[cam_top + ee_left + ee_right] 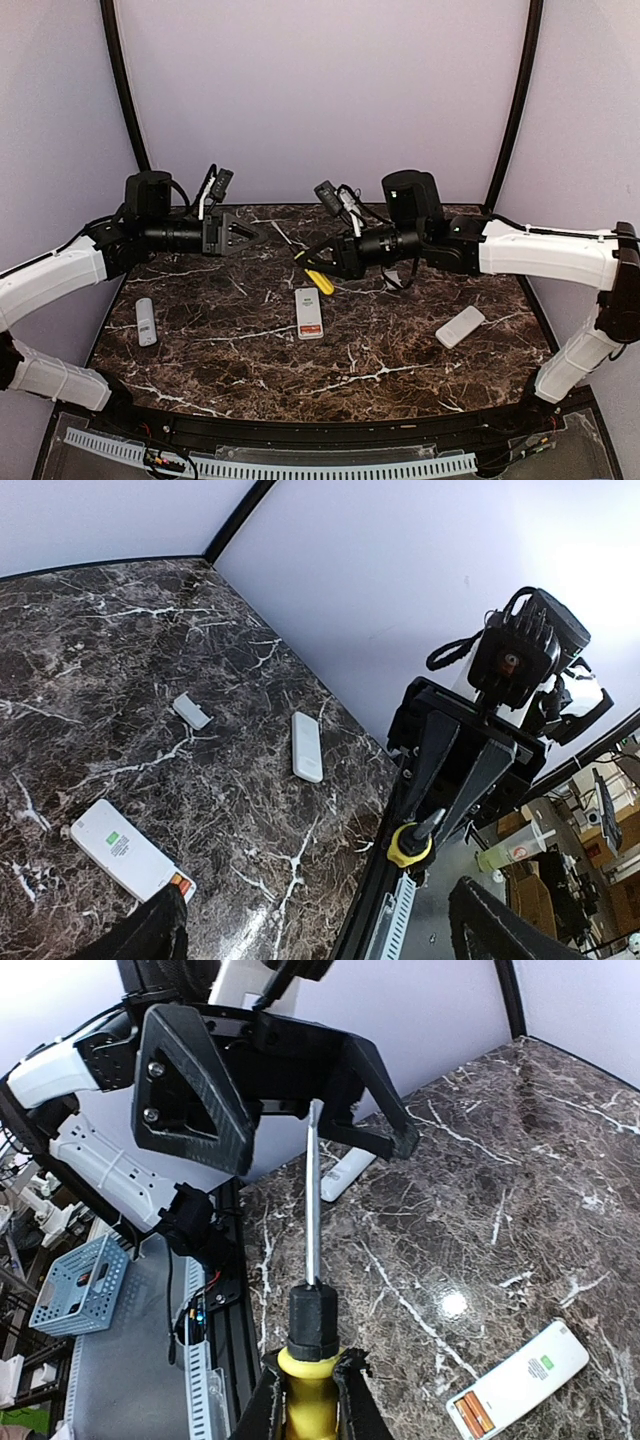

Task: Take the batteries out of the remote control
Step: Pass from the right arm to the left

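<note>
Can see orange batteries [475,1415] at one end of the white remote [520,1375] on a dark marble table [400,350], lilac walls [320,90], left gripper [252,234] spread wide, right gripper [305,1380] clamping a screwdriver [320,281].

Yellow-handled screwdriver [319,281] over marble table [230,345]

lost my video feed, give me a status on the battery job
Left gripper open, empty, raised. Right gripper shut on screwdriver, held aloft. Batteries still in the open remote. Nothing over it.
</note>
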Tool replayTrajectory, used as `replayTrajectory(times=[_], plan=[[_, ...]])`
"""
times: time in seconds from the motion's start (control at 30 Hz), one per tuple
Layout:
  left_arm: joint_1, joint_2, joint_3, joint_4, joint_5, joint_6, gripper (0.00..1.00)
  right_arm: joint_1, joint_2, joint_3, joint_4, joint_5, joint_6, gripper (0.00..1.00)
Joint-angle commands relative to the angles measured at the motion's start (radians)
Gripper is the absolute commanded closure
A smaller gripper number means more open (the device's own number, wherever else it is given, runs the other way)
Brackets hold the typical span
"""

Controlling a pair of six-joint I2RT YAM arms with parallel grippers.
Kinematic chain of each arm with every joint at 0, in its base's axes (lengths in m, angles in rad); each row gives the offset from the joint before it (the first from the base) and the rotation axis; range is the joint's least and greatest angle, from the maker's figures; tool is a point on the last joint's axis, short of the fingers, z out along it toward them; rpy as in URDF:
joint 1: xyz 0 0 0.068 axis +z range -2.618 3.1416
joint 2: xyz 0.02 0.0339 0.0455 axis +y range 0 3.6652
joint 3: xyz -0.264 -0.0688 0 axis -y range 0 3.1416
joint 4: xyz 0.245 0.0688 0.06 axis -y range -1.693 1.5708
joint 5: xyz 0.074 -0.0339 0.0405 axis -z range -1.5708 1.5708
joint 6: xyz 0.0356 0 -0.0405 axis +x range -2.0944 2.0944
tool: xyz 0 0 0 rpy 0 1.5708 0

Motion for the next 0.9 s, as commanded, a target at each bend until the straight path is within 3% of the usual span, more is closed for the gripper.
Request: replayTrajectory(times=[0.0, 0.17, 0.63, 0.87], plan=[[-0.036, 0.022, 0.004, 0.044, 0.040, -0.011, 0.10, -0.001, 0.022, 0.038, 0.037, -0.108, 0.017, 1.00], [-0.065, 0.038, 0.013, 0.095, 0.059, -0.044, 0.13, 0.000, 0.031, 0.043, 0.027, -0.113, 0.015, 1.00], [-0.069, 0.054, -0.001, 0.224, 0.121, -0.119, 0.72, 0.000, 0.048, 0.055, 0.015, -0.129, 0.013, 1.00], [-0.069, 0.065, -0.001, 0.239, 0.135, -0.130, 0.83, 0.000, 0.056, 0.067, 0.009, -0.132, 0.011, 1.00]])
